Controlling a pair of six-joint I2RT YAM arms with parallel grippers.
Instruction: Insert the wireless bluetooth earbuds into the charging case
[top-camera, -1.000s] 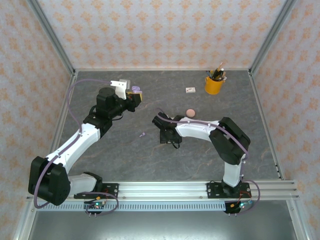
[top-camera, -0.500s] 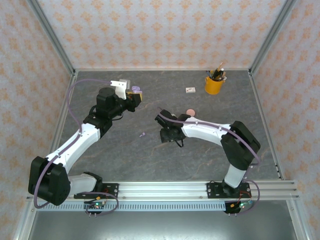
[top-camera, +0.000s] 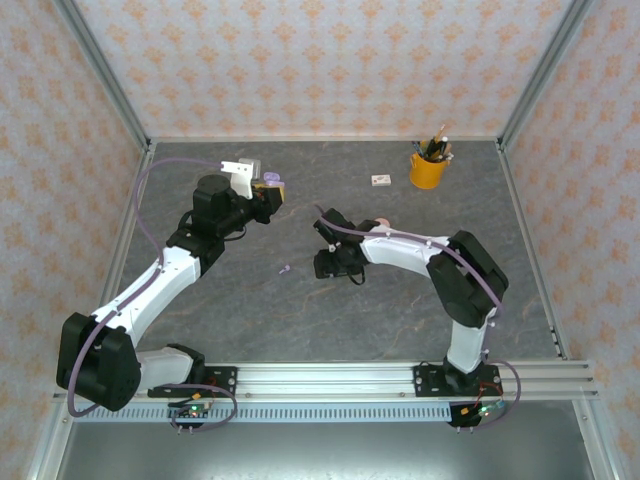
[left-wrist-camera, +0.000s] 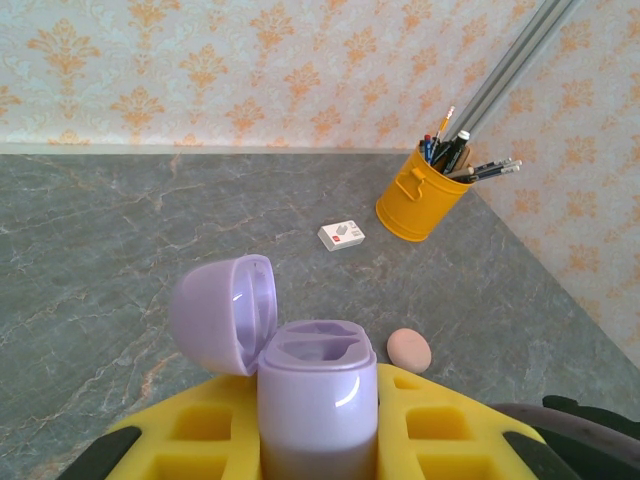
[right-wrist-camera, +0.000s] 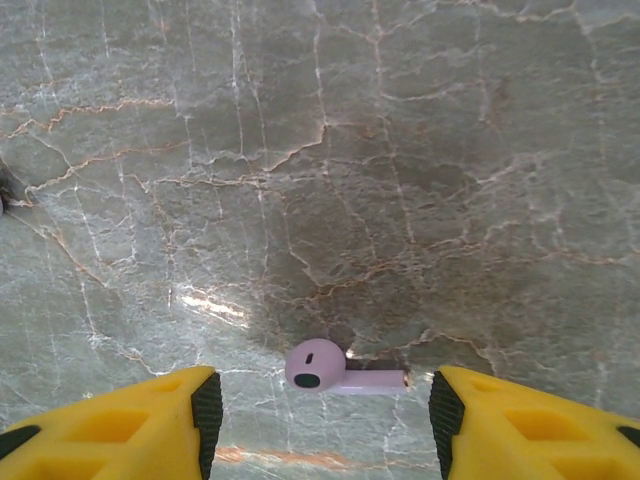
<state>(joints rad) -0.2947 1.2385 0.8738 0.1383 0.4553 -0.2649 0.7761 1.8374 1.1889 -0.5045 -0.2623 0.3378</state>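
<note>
Grey marble table (right-wrist-camera: 400, 150) — lilac stemmed earbud (right-wrist-camera: 340, 370) lies flat, stem crosswise before the released right gripper (right-wrist-camera: 322, 408); left gripper (left-wrist-camera: 318, 440) grasps open-lidded lilac case (left-wrist-camera: 318, 385).

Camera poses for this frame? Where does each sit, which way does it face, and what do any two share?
Top external: above and behind the bases, looking down on the table; left arm and right arm show.
Left wrist: raised, facing the far right corner; left gripper shut on the open lilac case.
Right wrist: aimed down at the table; right gripper, open, straddles a lilac earbud.
Shared: top and left wrist both catch the pencil cup and white box; top and right wrist, the table.
</note>
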